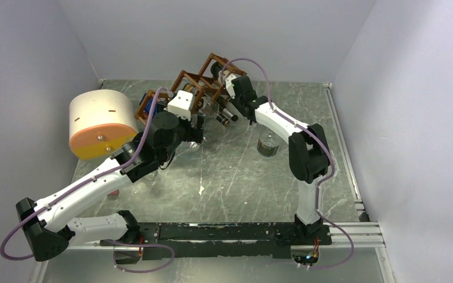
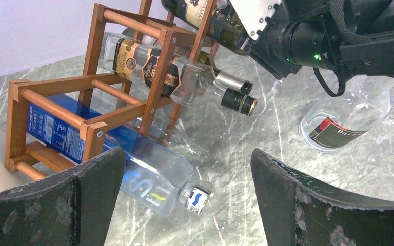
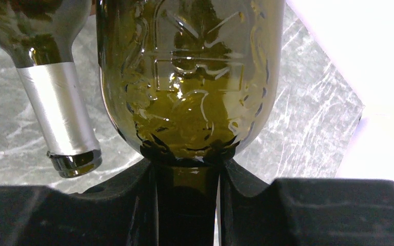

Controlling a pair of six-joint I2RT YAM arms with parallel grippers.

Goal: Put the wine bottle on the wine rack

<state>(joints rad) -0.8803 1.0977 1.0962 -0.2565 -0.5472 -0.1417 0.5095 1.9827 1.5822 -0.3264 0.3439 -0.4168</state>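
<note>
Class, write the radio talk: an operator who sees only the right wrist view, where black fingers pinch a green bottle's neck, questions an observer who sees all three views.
Operator: I only see green glass. Is my bottle in the rack?
Observer: Yes. The green bottle held by your right gripper has its body inside the top cell of the wooden rack.
Operator: Is any bottle outside the rack?
Observer: One. A clear bottle with a red label stands on the table beside the rack, with neither gripper touching it.
</note>
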